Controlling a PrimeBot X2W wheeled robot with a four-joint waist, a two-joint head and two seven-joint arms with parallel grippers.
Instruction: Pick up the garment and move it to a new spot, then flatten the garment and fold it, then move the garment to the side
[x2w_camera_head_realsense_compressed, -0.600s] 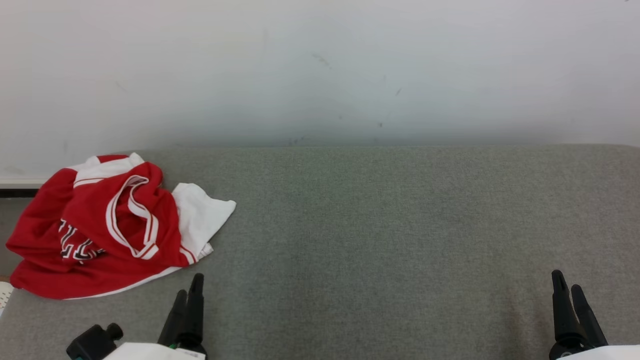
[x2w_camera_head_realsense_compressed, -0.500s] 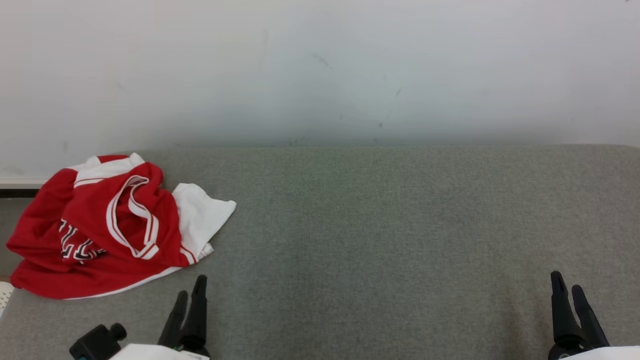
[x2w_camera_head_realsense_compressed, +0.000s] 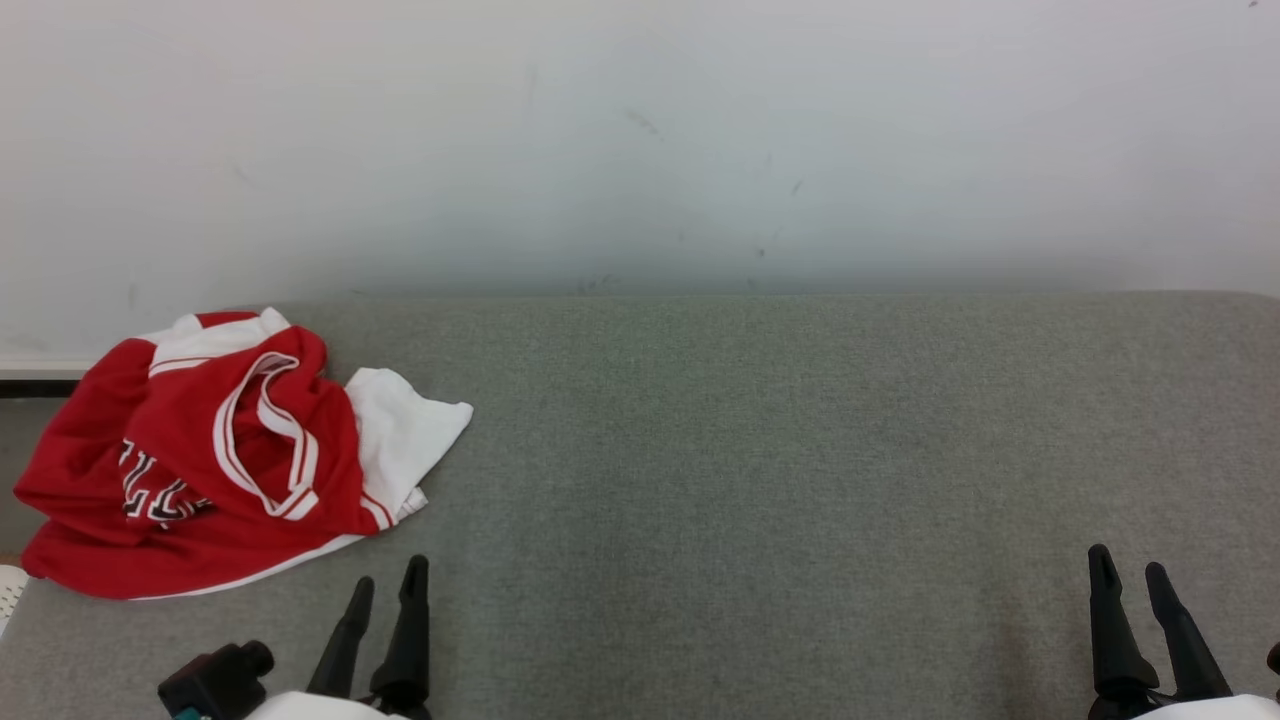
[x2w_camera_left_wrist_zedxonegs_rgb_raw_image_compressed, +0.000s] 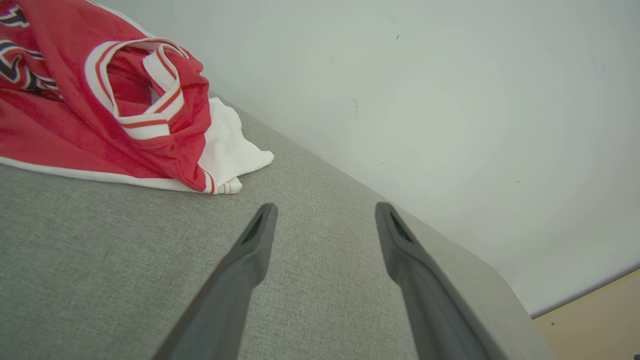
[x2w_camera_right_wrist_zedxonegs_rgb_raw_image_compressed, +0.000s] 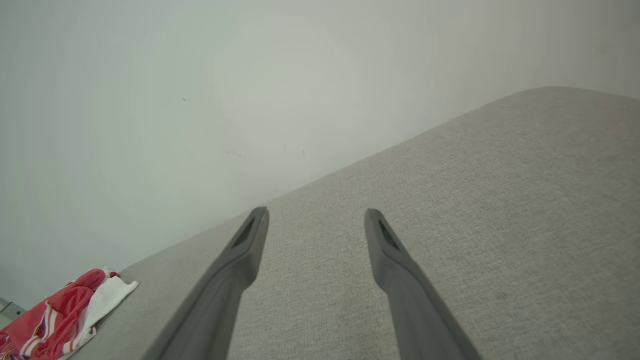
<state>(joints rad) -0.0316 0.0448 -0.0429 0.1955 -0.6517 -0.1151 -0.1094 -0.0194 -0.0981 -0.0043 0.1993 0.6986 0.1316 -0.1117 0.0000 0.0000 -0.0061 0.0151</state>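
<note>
jersey (x2w_camera_head_realsense_compressed: 200, 450) lying crumpled, left side of desk (x2w_camera_head_realsense_compressed: 750, 450), long axis slanting near-left to far-right, white flap (x2w_camera_head_realsense_compressed: 410, 430) pointing right | left hand (x2w_camera_head_realsense_compressed: 389, 572) hovering spread | right hand (x2w_camera_head_realsense_compressed: 1128, 560) hovering spread

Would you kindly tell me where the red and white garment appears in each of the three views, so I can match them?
Head view: the garment lies crumpled at the left edge, mid-height, on the grey surface.
Left wrist view: the garment fills the upper left corner.
Right wrist view: the garment sits small in the bottom left corner.
Shared landmark: the line where the grey surface meets the pale wall.
</note>
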